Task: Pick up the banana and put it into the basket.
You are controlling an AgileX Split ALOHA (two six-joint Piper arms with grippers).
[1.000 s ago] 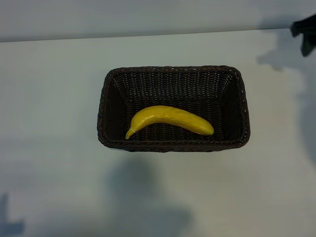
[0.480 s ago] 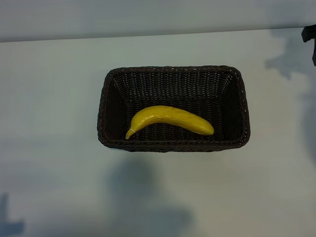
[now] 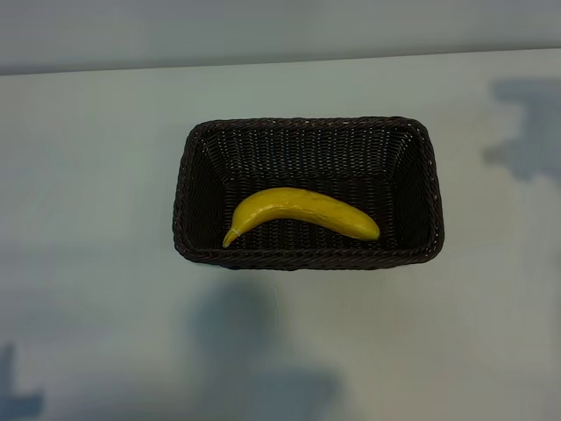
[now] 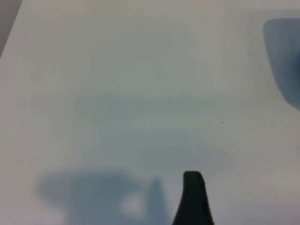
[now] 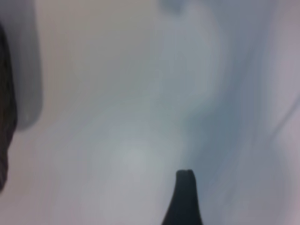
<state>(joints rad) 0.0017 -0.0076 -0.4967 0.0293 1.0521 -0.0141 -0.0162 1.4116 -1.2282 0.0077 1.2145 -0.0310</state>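
The yellow banana (image 3: 302,213) lies inside the dark brown wicker basket (image 3: 308,260) at the middle of the table, its stem tip pointing to the front left corner. Nothing touches either one. Neither arm shows in the exterior view. In the left wrist view a single dark fingertip (image 4: 193,183) of the left gripper hangs over bare table, with nothing beside it. In the right wrist view a single dark fingertip (image 5: 185,180) of the right gripper is likewise over bare table, and a dark edge of the basket (image 5: 3,117) sits at that picture's border. Both grippers stand open and hold nothing.
The white table (image 3: 88,175) runs all round the basket, and its far edge (image 3: 280,61) meets a grey wall. Soft arm shadows fall at the far right (image 3: 526,123) and the near left (image 3: 17,399).
The right arm's dark tip, seen at the far right of the exterior view, has drawn off to the right and out of the picture. Banana and basket have not moved.
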